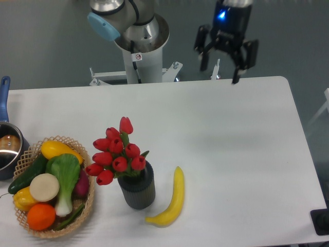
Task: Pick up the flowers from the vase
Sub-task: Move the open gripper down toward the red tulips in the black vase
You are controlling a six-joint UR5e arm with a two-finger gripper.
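Note:
A bunch of red tulips, the flowers (pixel 116 153), stands in the dark grey ribbed vase (pixel 137 189) near the front of the white table (pixel 231 149). The blooms lean left over the vase's mouth; the stems are hidden inside. My gripper (pixel 221 71) hangs open and empty above the table's far edge, well up and to the right of the flowers. A blue light glows on its body.
A yellow banana (pixel 170 199) lies just right of the vase. A woven basket (pixel 51 185) of vegetables and fruit sits at the front left. A pot with a blue handle (pixel 6 139) is at the left edge. The arm's base (pixel 139 46) stands behind the table.

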